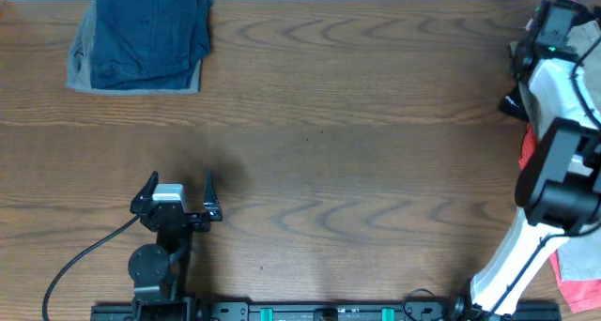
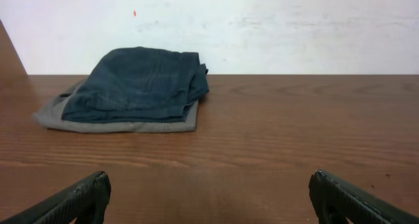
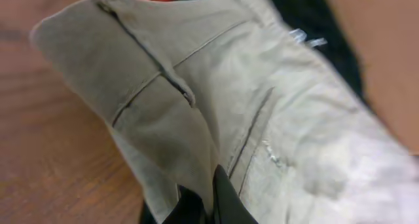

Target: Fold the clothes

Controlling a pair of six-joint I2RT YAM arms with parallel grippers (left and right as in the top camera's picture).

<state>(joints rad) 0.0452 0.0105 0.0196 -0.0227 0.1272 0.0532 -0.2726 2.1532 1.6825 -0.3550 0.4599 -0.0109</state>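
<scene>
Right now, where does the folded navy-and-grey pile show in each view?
Overhead: the folded pile lies in the top left corner.
Left wrist: the folded pile sits left of centre, near the far edge.
Right wrist: not in it; khaki shorts fill the frame.
Shared landmark: the brown wood-grain table, seen in all three.

A: What do the shorts (image 3: 262,119) look like?

B: Light khaki woven cloth with stitched seams running along it, and a pocket slit with a small flap end. They're rumpled, not flat.

A: Where do they lie?

B: At the table's right edge, toward the far corner. The overhead view catches only a tan strip of them.

A: Folded?

B: No. The cloth is heaped in loose creases, and a fold of it is pinched between the closed fingers of the right gripper (image 3: 204,207). The nearest part is blurred.
</scene>
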